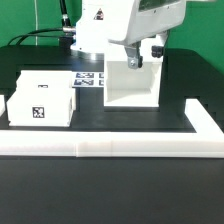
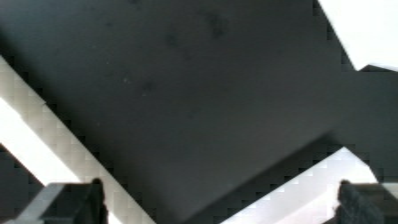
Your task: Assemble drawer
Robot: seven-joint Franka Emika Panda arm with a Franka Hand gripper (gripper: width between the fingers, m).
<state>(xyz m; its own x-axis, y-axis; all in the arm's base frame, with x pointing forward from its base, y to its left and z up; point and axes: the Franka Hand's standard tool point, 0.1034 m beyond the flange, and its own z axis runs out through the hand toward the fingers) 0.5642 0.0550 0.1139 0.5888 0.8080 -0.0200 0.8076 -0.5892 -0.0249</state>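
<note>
Starting with the fingers (image 2: 64,205): what is their state? (Inspector)

Spread wide. In the wrist view the two tips sit far apart, with dark tabletop (image 1: 100,190) and a white strip (image 2: 294,175) showing between them. Nothing is pinched. I cannot tell which part the strip belongs to. (Assistant)

Location of the drawer parts? (Inspector)

The housing (image 1: 135,88) stands upright on the tabletop near the middle of the scene, with an open side facing the camera. The arm (image 1: 110,25) hangs in front of it, its lower end close to the housing's top edge. Whether they touch cannot be judged from the exterior view. One tray box (image 1: 40,100) sits on the exterior view's left, apart from the housing, with a square black-and-white marker (image 1: 40,113) on its near face. (Assistant)

Anything between them? (Inspector)

The marker board (image 1: 88,80) lies flat behind the gap, just beside the housing's base on the exterior view's left. (Assistant)

Remaining items? (Inspector)

A long low white border bar (image 1: 110,148) runs across the front of the work area and turns back along the exterior view's right. Both drawer parts stand inside it, clear of its front run. A small white piece (image 1: 3,105) is cut off at the exterior view's left edge and cannot be identified. (Assistant)
</note>
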